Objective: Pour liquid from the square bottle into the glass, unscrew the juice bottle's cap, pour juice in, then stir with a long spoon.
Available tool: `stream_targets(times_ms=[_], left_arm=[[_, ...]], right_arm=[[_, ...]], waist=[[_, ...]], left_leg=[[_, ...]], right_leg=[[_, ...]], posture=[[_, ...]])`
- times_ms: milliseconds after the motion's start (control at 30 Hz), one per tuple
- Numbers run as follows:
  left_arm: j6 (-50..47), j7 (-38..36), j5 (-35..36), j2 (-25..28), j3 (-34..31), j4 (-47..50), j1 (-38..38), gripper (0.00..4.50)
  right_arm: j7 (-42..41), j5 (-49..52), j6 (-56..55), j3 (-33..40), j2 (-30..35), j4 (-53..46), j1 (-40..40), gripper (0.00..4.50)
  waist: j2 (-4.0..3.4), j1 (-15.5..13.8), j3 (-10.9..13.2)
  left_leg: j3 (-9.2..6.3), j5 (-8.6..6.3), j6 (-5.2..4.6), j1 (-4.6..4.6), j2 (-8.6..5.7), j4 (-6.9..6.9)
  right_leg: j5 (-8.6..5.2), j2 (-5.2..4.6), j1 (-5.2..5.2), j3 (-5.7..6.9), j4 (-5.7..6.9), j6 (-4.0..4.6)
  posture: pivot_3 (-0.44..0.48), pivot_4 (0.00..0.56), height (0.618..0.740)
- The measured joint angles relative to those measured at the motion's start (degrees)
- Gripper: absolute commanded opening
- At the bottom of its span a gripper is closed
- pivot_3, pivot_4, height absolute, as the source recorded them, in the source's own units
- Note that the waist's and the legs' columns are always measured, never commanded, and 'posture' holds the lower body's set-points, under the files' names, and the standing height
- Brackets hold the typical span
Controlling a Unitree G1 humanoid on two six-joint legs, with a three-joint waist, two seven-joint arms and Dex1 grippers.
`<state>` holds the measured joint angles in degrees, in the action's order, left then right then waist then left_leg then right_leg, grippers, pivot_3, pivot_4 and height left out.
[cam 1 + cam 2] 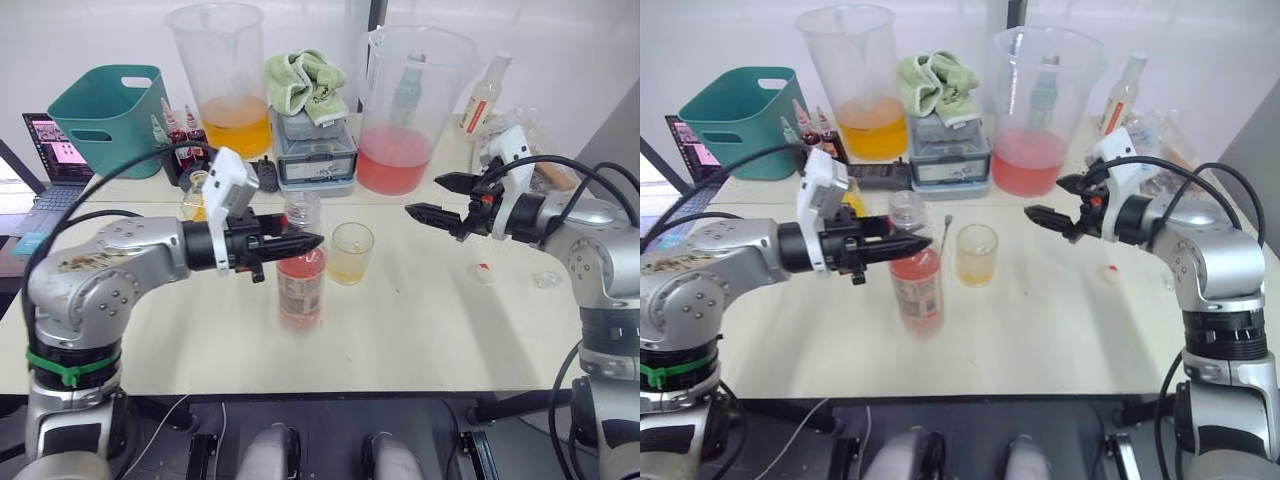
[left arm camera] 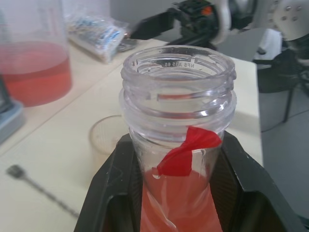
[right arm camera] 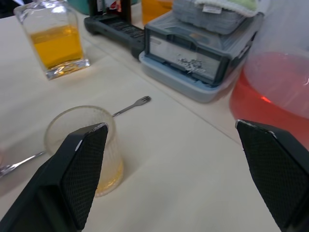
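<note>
Your left gripper [image 1: 300, 243] is pinching the juice bottle [image 1: 300, 285] just below its threaded neck, one black finger on each side, as the left wrist view shows. The bottle is held upright above the bench [image 1: 420, 330], near the middle and closer to the front edge than the glass [image 1: 351, 252]. Its mouth is open, with no cap on the threads, and a torn red strip hangs at the shoulder. Pinkish-red liquid fills the lower part.

The glass stands just beside the bottle, on its right and slightly farther back, with a shallow layer of yellow liquid in it. The long spoon [image 3: 130, 105] lies flat on the bench to the left of the glass, its forked end pointing toward the grey box [image 3: 203, 53] at the back.

The square bottle [image 3: 55, 41] sits behind your left arm toward the back-left, upright, about half full of yellow.

Your right gripper [image 1: 437, 198] hovers above the bench's right side, fingers spread wide and holding nothing. A small white cap [image 1: 485, 271] lies on the bench below it.
</note>
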<state>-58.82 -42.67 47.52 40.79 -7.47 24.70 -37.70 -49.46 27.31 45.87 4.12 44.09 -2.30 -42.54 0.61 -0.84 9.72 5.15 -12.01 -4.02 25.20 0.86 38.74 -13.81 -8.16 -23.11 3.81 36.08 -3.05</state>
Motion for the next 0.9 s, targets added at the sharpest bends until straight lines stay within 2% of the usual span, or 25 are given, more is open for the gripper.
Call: stream_targets(times_ms=[167, 300, 433, 567, 900], left_arm=[[6.61, 1.3, -6.84, 0.54, 1.17, -3.79, -0.18, 1.51], [13.88, 3.93, -15.57, -1.32, 5.31, -9.07, -2.03, 1.51], [22.22, 8.36, -25.88, -5.46, 11.21, -15.43, -5.79, 1.51], [26.19, 9.63, -30.79, -9.33, 13.69, -21.75, -8.61, 1.51], [48.63, 10.59, -51.05, -11.09, 24.86, -35.93, -12.59, 1.51]], right_arm=[[-1.05, 1.24, 2.97, -0.17, 0.15, -2.06, 0.66, 4.49], [0.28, 3.08, 5.88, 0.49, 0.14, -5.69, 2.18, 4.49], [3.9, 5.28, 9.71, 2.77, -0.09, -10.56, 5.74, 4.49], [8.39, 7.81, 13.92, 6.23, -0.72, -15.49, 8.04, 4.49], [18.01, 13.53, 21.83, 14.4, -2.73, -26.42, 15.29, 4.49]], waist=[[0.01, 0.04, 0.01], [0.03, -0.28, 0.02], [0.1, -0.95, 0.05], [0.1, -1.16, 0.05], [0.11, -1.43, 0.06]], left_leg=[[0.01, 0.04, 0.07, 0.0, 0.0, -0.02], [0.01, 0.04, 0.06, 0.04, -0.01, -0.01], [0.02, 0.04, 0.06, 0.12, -0.03, 0.03], [0.03, 0.03, 0.05, 0.12, -0.02, 0.02], [0.03, -0.15, -0.25, 0.15, -0.02, 0.02]], right_leg=[[0.0, 0.01, -0.03, 0.01, 0.02, 0.0], [0.0, 0.0, -0.02, 0.02, 0.0, 0.0], [0.02, -0.01, -0.05, 0.04, -0.01, -0.02], [0.02, -0.01, -0.09, 0.04, 0.0, -0.02], [0.02, -0.02, -0.1, 0.06, -0.01, -0.02]], posture=[[0.0, 0.15, 0.736], [0.0, 0.15, 0.736], [0.0, 0.15, 0.736], [0.0, 0.15, 0.736], [0.0, 0.15, 0.736]])
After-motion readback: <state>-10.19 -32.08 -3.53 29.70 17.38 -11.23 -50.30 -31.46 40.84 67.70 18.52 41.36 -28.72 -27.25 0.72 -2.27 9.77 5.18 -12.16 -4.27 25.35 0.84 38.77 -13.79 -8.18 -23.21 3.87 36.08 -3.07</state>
